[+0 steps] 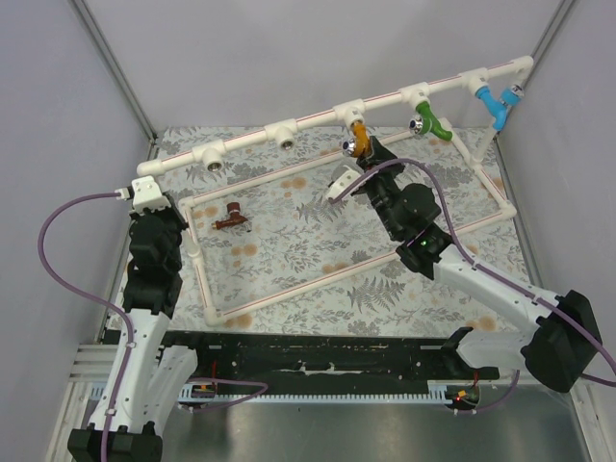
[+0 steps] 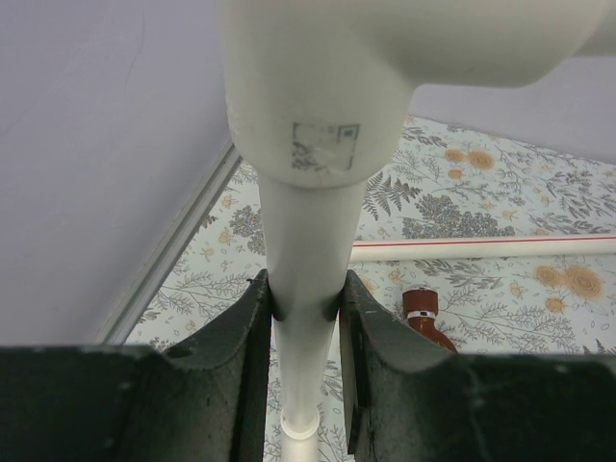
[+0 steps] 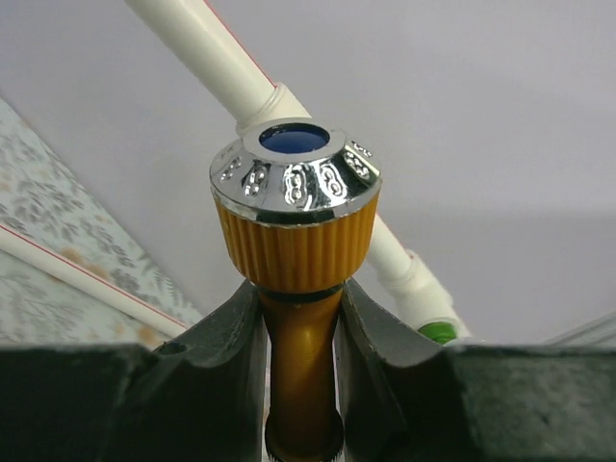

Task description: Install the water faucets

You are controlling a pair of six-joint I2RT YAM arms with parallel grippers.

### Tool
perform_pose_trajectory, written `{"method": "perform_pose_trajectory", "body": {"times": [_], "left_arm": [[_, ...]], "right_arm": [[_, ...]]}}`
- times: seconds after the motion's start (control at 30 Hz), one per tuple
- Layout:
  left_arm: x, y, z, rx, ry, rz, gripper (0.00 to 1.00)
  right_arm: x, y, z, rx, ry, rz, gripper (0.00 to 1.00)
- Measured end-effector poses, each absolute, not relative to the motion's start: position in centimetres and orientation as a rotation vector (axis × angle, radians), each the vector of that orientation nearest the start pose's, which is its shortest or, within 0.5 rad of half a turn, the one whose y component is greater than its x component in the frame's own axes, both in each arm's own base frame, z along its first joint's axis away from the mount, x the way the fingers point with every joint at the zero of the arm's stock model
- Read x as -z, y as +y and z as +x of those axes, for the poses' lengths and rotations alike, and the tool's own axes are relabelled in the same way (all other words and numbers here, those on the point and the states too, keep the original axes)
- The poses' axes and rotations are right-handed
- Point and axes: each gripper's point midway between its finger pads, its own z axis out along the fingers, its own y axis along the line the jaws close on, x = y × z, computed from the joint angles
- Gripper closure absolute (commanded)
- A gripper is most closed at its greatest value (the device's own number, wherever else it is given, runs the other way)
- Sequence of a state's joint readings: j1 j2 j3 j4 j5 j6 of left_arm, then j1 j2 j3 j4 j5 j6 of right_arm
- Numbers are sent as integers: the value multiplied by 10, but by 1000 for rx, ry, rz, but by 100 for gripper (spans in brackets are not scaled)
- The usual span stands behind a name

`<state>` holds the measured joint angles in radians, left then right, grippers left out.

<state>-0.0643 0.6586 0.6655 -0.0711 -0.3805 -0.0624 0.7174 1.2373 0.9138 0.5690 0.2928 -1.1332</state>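
Observation:
The orange-yellow faucet [image 1: 356, 141] hangs at a tee fitting of the raised white pipe [image 1: 318, 117]. My right gripper [image 1: 364, 152] is shut on its neck, just under the ribbed knob with a silvery cap [image 3: 295, 207]. The dark reddish-brown faucet [image 1: 229, 218] lies on the patterned tabletop inside the pipe frame; it also shows in the left wrist view [image 2: 425, 318]. My left gripper [image 2: 306, 310] is shut on an upright white pipe leg [image 2: 306, 241] at the frame's left end, below an elbow fitting.
A green tap [image 1: 429, 123] and a light blue tap [image 1: 497, 104] sit on the raised pipe to the right. Open tee fittings [image 1: 285, 135] face forward further left. A low rectangular pipe frame [image 1: 327, 279] lies on the table. Grey walls close in on both sides.

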Motion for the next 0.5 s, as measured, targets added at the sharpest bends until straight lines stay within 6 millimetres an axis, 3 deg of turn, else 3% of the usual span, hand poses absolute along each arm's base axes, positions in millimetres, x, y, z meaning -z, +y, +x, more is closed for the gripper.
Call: {"method": "perform_pose_trajectory", "body": {"times": [0.5], "left_arm": [[-280, 44, 292, -209, 1587, -292, 98]], "right_arm": [[-374, 217, 371, -176, 1313, -285, 100]]}}
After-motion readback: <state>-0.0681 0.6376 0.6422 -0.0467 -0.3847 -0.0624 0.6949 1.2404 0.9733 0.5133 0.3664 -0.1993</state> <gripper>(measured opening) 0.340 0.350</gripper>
